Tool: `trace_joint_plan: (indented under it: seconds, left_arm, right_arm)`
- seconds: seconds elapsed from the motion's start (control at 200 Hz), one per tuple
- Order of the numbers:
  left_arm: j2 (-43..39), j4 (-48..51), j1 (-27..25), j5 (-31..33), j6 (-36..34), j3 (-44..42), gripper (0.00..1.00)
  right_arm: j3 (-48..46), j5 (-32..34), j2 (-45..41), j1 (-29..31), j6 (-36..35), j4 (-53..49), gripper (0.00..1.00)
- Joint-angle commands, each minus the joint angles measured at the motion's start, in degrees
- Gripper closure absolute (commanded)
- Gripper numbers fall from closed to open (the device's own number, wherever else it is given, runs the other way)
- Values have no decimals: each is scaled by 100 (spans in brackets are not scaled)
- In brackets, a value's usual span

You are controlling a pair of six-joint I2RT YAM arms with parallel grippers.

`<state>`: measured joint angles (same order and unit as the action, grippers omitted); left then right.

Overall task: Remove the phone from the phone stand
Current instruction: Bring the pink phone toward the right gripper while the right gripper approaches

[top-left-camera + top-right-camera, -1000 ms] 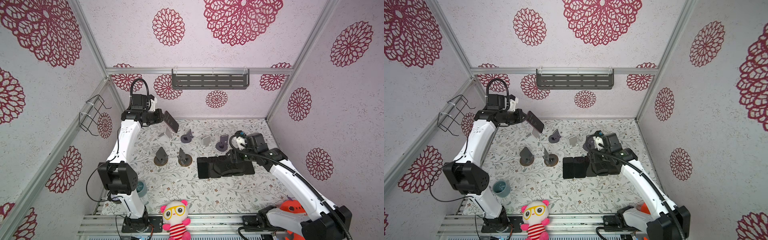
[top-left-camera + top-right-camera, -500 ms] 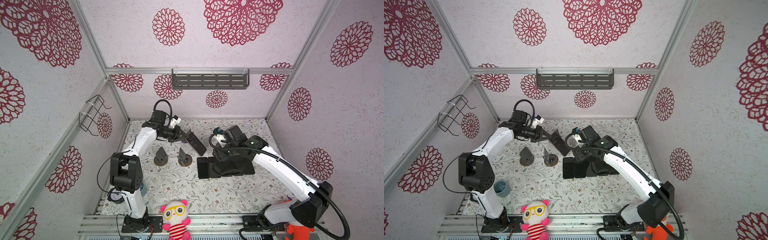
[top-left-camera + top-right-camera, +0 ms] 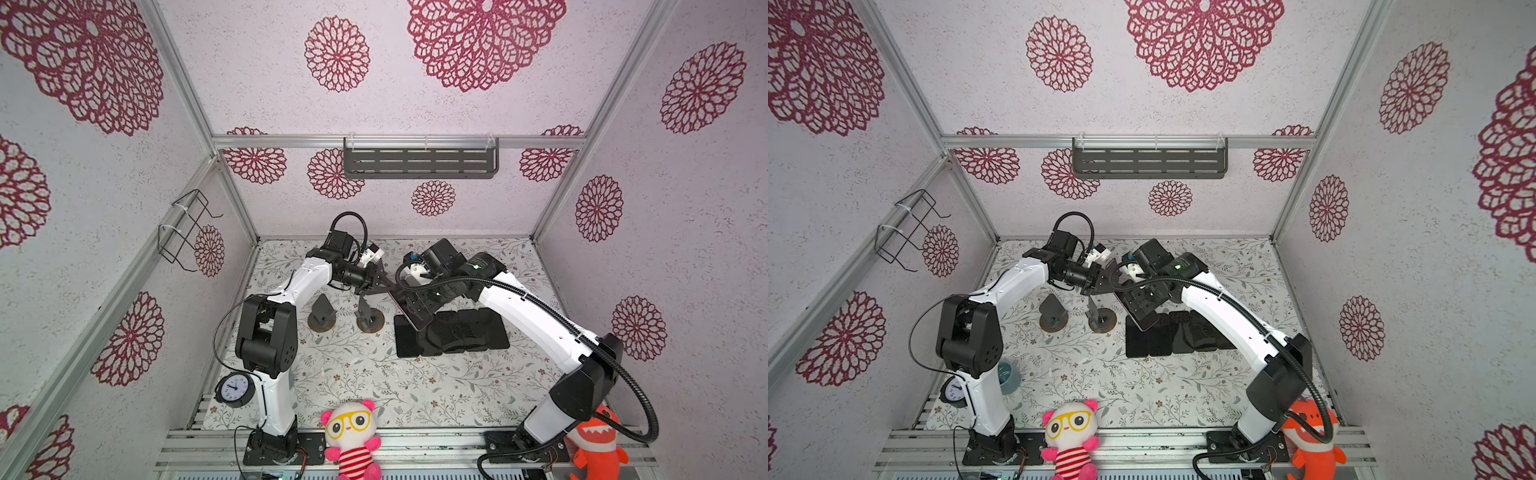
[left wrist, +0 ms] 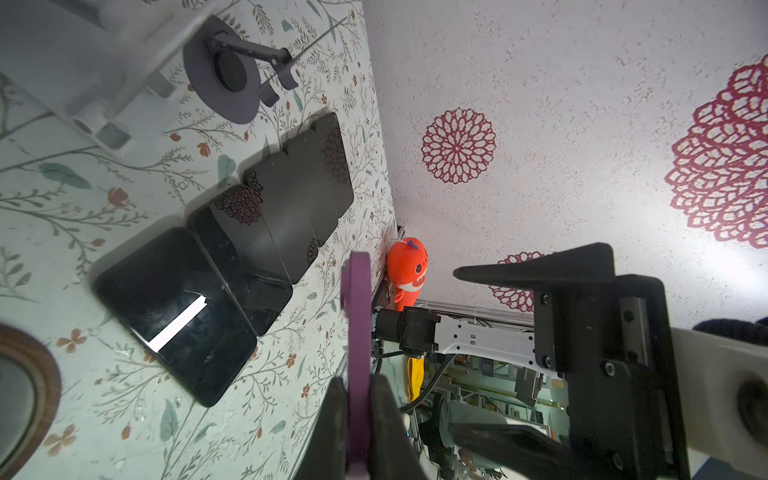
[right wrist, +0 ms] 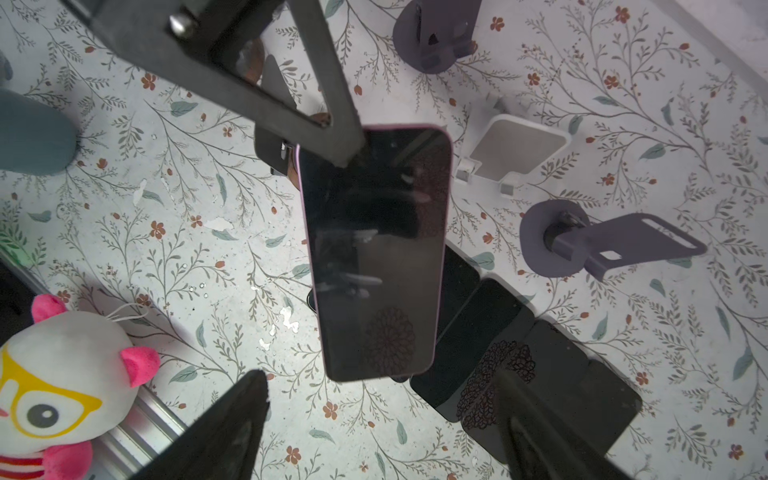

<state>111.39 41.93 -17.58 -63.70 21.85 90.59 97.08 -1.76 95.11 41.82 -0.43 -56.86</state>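
Observation:
A dark phone with a purple rim (image 5: 374, 249) hangs in the air over the middle of the table, clear of every stand. My left gripper (image 3: 382, 282) (image 4: 358, 386) is shut on the phone's upper edge (image 4: 357, 324). My right gripper (image 5: 378, 386) (image 3: 419, 303) is open, and its wide-apart fingers (image 5: 245, 399) reach about level with the phone's free end without touching it. In both top views the phone (image 3: 1148, 322) shows under the right wrist. An empty white phone stand (image 5: 511, 153) sits on the table below.
A row of dark phones (image 3: 453, 332) (image 4: 291, 208) lies flat under the held phone. Two dark stands on brown bases (image 3: 322, 316) (image 3: 368, 318) and purple stands (image 5: 582, 245) (image 5: 432, 37) are close by. Plush toys (image 3: 353, 432) (image 3: 598, 440), a clock (image 3: 235, 388) and a cup (image 3: 1009, 376) line the front.
My left arm swung the phone from the back left corner to the middle of the table. My right gripper rose from the phone row, moved left to the phone and opened wider.

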Motion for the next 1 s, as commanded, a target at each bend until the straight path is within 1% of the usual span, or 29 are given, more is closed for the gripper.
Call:
trace_joint_plan:
  seconds: [0.0, 0.19, 0.275, 0.39, 0.6, 0.831, 0.996]
  left_arm:
    - [-63, -93, -35, -376, -119, 86, 100]
    - [-72, -124, -35, -411, -107, 60, 100]
    - [-61, -152, -36, -404, -70, 47, 100]
    - [-50, -179, -36, -393, -38, 38, 100]
    - [-67, -196, -34, -388, -24, 29, 100]
    - [-48, -208, -35, -379, -17, 38, 100]
    - [-63, -207, -35, -369, -19, 29, 100]
  right_arm:
    - [145, -142, 157, 19, 17, -84, 10]
    - [35, -10, 365, 28, 122, 230, 10]
    - [26, 48, 455, 29, 247, 281, 13]
    - [-93, -47, 500, 54, 346, 442, 17]
    - [-271, 139, 522, 63, 386, 594, 19]
    - [-425, 81, 473, 59, 386, 756, 25]
    - [-461, 46, 533, 54, 369, 815, 26]
